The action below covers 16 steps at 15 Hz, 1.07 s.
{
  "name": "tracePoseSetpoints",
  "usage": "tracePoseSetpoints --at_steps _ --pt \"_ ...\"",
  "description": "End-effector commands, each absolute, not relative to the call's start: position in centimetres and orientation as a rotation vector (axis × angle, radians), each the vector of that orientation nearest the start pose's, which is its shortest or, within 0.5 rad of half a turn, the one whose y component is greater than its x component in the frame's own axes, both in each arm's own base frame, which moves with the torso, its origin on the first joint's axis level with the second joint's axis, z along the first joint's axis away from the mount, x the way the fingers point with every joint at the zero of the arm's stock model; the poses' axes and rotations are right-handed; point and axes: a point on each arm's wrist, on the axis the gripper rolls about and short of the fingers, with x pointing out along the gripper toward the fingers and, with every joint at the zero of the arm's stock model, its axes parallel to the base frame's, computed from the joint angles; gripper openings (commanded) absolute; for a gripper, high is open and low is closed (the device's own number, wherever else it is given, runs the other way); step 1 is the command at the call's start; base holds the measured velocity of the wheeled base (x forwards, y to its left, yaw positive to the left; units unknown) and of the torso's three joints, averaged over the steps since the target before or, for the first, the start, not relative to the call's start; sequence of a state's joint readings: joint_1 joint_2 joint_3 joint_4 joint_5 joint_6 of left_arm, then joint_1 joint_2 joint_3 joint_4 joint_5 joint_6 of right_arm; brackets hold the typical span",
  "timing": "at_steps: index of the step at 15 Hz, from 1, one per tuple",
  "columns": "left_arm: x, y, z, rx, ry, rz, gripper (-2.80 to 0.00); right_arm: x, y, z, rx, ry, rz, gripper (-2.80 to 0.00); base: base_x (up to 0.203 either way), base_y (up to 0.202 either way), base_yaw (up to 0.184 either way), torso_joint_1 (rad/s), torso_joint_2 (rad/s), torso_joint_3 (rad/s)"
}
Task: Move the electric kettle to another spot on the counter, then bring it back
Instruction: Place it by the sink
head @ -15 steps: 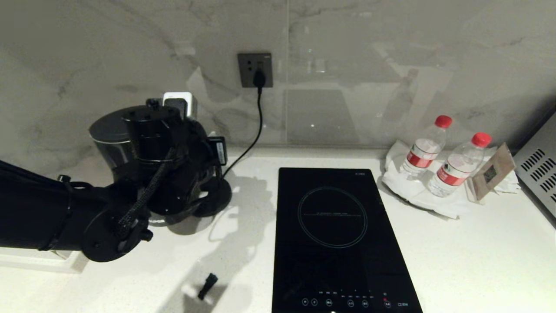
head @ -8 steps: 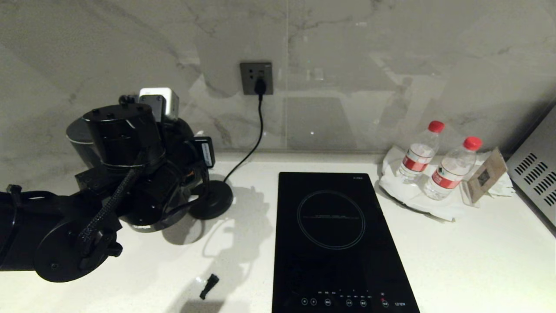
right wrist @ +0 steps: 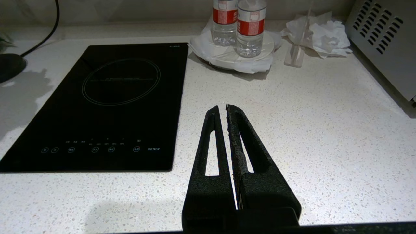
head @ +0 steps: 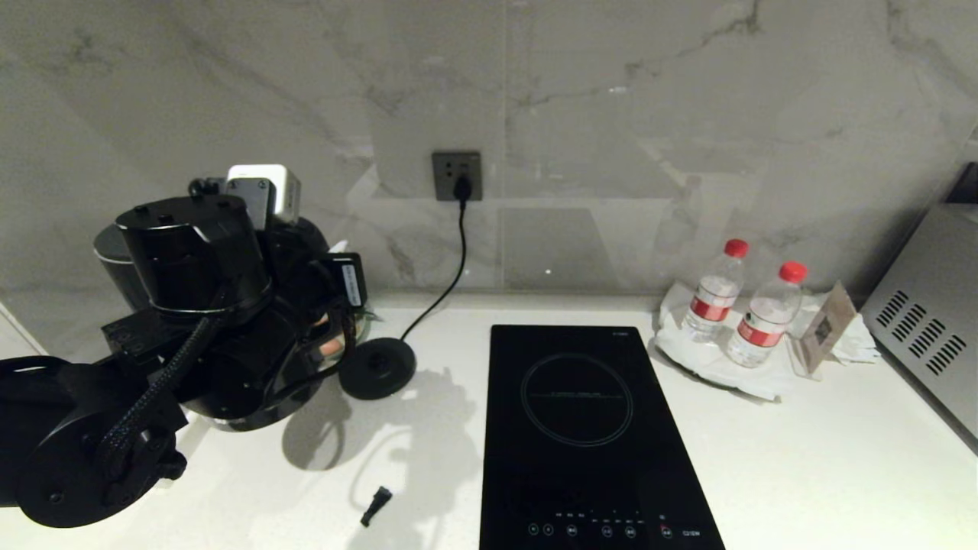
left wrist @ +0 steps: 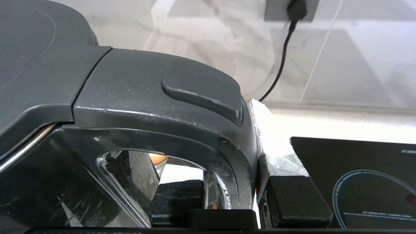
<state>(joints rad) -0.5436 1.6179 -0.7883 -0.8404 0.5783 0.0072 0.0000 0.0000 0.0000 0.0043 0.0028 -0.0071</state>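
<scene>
The left gripper (left wrist: 208, 198) was clamped round the electric kettle (left wrist: 97, 97)'s handle, kettle off its base disc (head: 377, 368) at the counter (head: 840, 458)'s left end. Cooktop (head: 588, 428) and two water bottles (head: 733, 302) sat off to the right; right gripper (right wrist: 226, 109) hung closed and empty.

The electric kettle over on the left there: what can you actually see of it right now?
The electric kettle looks like dark, matte grey-black plastic on top, with a flat lid, a raised thumb pad and a big loop handle, scuffed along its edges, over a glossy body. The left gripper is clamped on that handle, one finger inside the loop and one outside. From the head camera the arm hides most of it; only the lid and upper side peek out at the far left, and the bottom rim below the arm. It is off its round base disc, which sits bare on the counter. Whether its bottom touches the counter is hidden.
</scene>
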Motion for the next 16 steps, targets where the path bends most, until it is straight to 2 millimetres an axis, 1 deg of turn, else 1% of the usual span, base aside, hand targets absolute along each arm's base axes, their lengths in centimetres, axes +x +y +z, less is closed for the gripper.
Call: tracePoseSetpoints --at_steps 1,5,10,14,16 --pt "25.0 -13.6 22.0 0.003 -0.004 0.037 -2.80 -2.3 0.0 7.5 -0.008 0.005 0.003 -2.80 0.000 0.000 0.000 0.003 0.00 0.198" --pt "24.8 -13.6 21.4 0.009 0.012 0.030 -2.80 -2.3 0.0 7.5 -0.008 0.005 0.003 -2.80 0.000 0.000 0.000 0.003 0.00 0.154" --pt "24.6 -13.7 21.4 0.009 0.012 0.024 -2.80 -2.3 0.0 7.5 -0.008 0.005 0.003 -2.80 0.000 0.000 0.000 0.001 0.00 0.013" --pt "24.5 -13.5 21.0 0.018 0.026 0.028 -2.80 -2.3 0.0 7.5 -0.008 0.005 0.003 -2.80 0.000 0.000 0.000 0.000 0.00 0.000" --pt "23.8 -13.1 20.6 0.026 0.037 0.030 -2.80 -2.3 0.0 7.5 -0.008 0.005 0.003 -2.80 0.000 0.000 0.000 0.000 0.00 0.000"
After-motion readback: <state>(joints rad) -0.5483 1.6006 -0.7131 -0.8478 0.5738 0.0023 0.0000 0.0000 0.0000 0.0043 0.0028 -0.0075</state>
